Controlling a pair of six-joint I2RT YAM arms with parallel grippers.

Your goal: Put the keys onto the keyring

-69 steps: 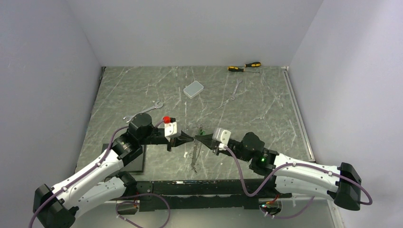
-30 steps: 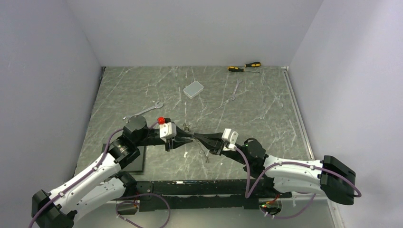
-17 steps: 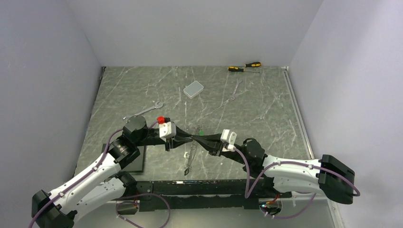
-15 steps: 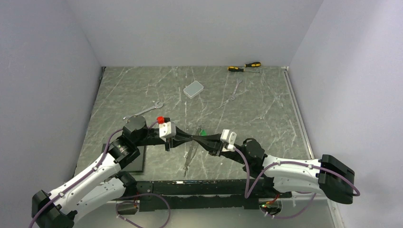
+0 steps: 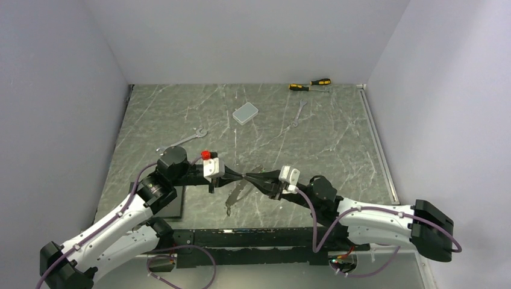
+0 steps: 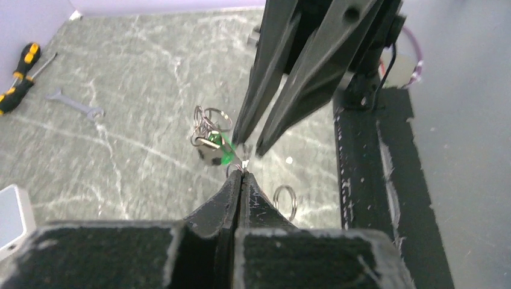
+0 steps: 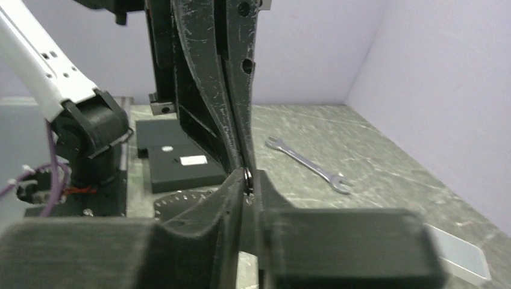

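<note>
**Keyring held where two sets of fingers meet, tip to tip**

The left fingers (image 6: 235, 192) and the right fingers (image 6: 295, 96) are seen brought nose to nose above the middle of the marbled green surface (image 5: 337, 138), near its front edge. The left fingers are pressed fully together, and a thin silvery bit of the keyring (image 5: 235, 195) is pinched at their very tips. The right fingers are parted by a narrow gap. Their tips are set just beyond the left tips, on either side of the same silvery bit, and whether they grip it cannot be told.

From above, the keyring is shown as a slim, blurred grey streak. Its upper end is just past the meeting point of the fingers, and its long axis is slanted down and to the left, towards the bases of the arms.

In the left wrist view, the keys (image 6: 214, 147) are bunched with a few small rings just to the left of the fingertips. A green head is turned towards the tips; the other heads are not made out, and the way the blades point cannot be told.

A single ring (image 6: 284, 201) is seen hanging beside the left fingers. A grey box (image 5: 245, 112), two wrenches (image 5: 184, 139) and the screwdrivers (image 5: 310, 84) are left well apart, further back.
</note>
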